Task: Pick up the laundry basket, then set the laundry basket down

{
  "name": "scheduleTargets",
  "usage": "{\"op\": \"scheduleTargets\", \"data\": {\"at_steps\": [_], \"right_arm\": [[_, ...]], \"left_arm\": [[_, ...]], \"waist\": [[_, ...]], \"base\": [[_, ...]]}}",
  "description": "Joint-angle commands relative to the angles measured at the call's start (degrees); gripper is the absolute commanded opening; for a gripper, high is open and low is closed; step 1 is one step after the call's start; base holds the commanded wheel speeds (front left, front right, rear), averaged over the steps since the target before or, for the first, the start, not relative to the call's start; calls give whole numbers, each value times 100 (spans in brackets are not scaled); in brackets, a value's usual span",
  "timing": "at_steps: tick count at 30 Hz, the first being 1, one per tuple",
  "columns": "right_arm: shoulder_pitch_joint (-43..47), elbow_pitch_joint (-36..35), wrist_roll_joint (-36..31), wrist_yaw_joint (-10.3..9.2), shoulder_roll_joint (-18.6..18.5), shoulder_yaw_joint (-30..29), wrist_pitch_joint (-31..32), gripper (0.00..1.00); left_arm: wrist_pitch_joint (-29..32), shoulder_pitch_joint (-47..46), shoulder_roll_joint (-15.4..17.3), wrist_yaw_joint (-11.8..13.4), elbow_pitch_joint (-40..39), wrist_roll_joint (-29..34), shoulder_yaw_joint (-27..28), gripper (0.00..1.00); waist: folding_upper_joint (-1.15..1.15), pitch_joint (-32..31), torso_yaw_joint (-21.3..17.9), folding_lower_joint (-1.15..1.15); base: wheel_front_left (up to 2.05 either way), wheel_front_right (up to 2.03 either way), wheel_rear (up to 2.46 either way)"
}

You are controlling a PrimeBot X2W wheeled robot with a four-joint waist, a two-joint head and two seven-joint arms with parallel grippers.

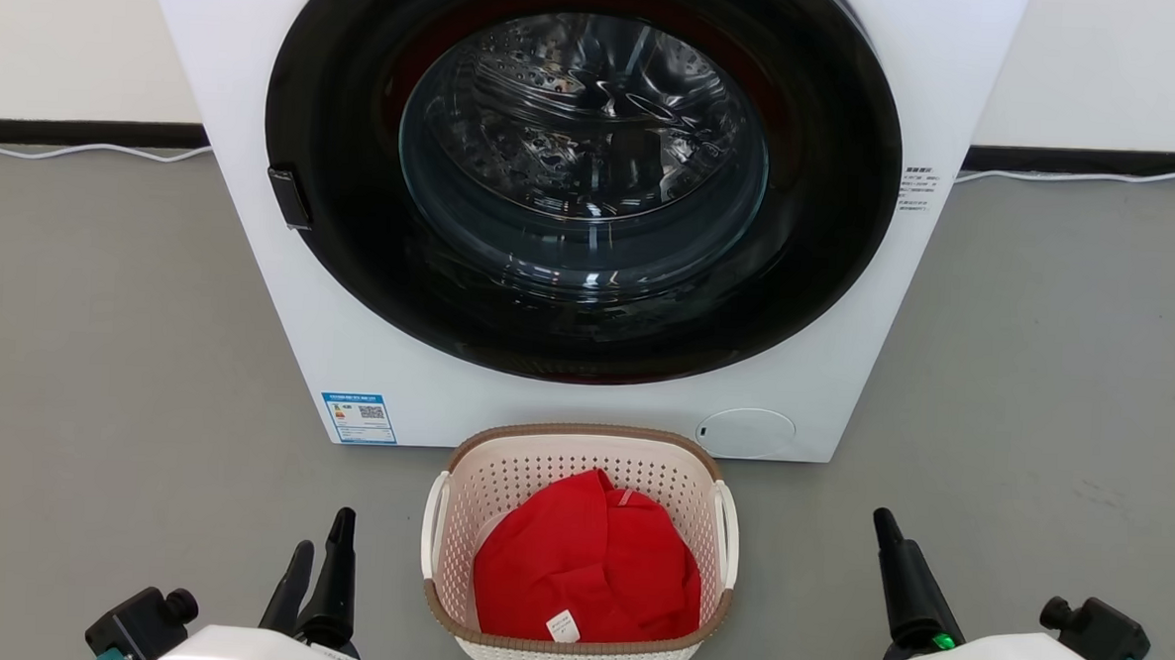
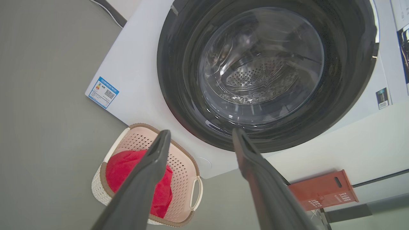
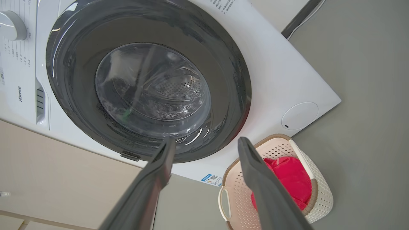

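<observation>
**Pincers spread wide, basket waiting between them**

Left pincer (image 2: 201, 131) sits low at the near left, its two dark fingers spread apart with nothing between them. It is well clear of the load, hovering over bare grey floor (image 1: 101, 348).

Moving right, we reach the laundry basket (image 1: 532, 476). It stands on the floor dead centre, just in front of the washer (image 1: 396, 401), under the closed round door. I can't tell whether it touches the washer's front.

Its left handle (image 1: 432, 522) is a thin white loop standing off the side wall, and that looks like the natural hold on this side. The basket itself is perforated cream plastic under a brown woven-look rim (image 1: 583, 431). I'd judge it light and fairly stiff, though thin walls like these may flex if squeezed. The handles look smooth, so a hold there could slip.

Inside lies one red garment (image 1: 587, 558), crumpled, with a small white tag (image 1: 562, 624) at the near edge. It covers the bottom and is heaped up close to the rim. It's soft and should add little weight, so it's unlikely to spill if the lift stays level.

The right handle (image 1: 729, 535) mirrors the first. One pincer per handle looks like the sound plan.

Right pincer (image 3: 206, 142) is at the far right, also spread wide and empty, apart from the basket.
</observation>
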Motion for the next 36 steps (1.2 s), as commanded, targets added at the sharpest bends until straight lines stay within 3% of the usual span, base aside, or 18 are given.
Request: {"op": "scheduleTargets", "data": {"at_steps": [1,36], "right_arm": [[-200,-166,-208,2,-46,110,-84,100],[-170,-15,-2540,2,-60,721,-668,100]], "left_arm": [[-71,-96,42,49,-160,205,55,100],[-660,307,71,510,-546,2736,-316,100]], "waist": [[0,-3,-1,0],[0,-64,24,0]], "base": [[0,0,0],[0,0,0]]}}
